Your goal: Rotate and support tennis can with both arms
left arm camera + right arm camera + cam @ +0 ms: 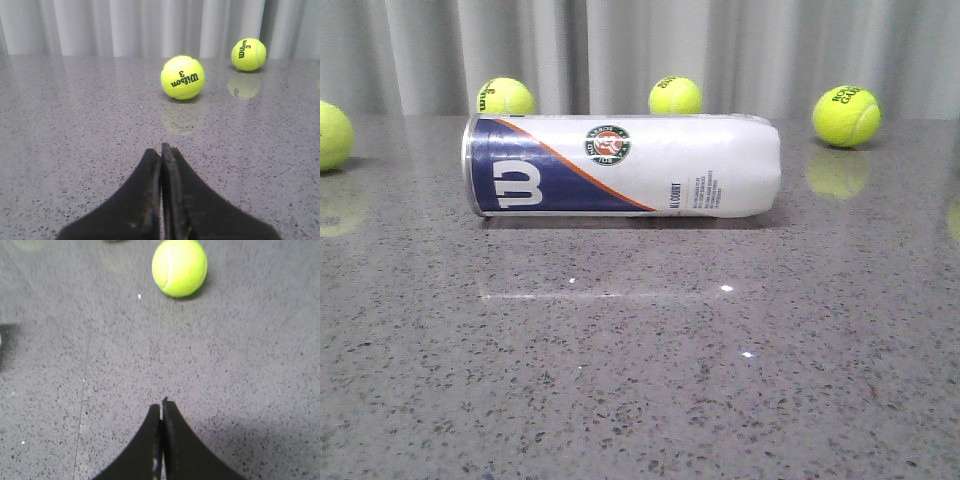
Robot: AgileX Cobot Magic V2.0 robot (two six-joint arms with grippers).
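Observation:
The tennis can (620,165) lies on its side on the grey speckled table (640,380), metal rim to the left, navy panel with the white "W" at its left end and the round green badge on top. It does not show in the left wrist view; only a sliver of its end shows at the left edge of the right wrist view. My left gripper (161,147) is shut and empty above bare table, facing two tennis balls. My right gripper (161,404) is shut and empty above bare table, with one tennis ball ahead. Neither gripper shows in the front view.
Several yellow-green tennis balls sit around the can: one at the far left (332,135), two behind it (505,97) (675,96), one at the back right (846,116). The left wrist view shows two balls (182,77) (248,54); the right wrist view shows one (179,267). Grey curtains hang behind.

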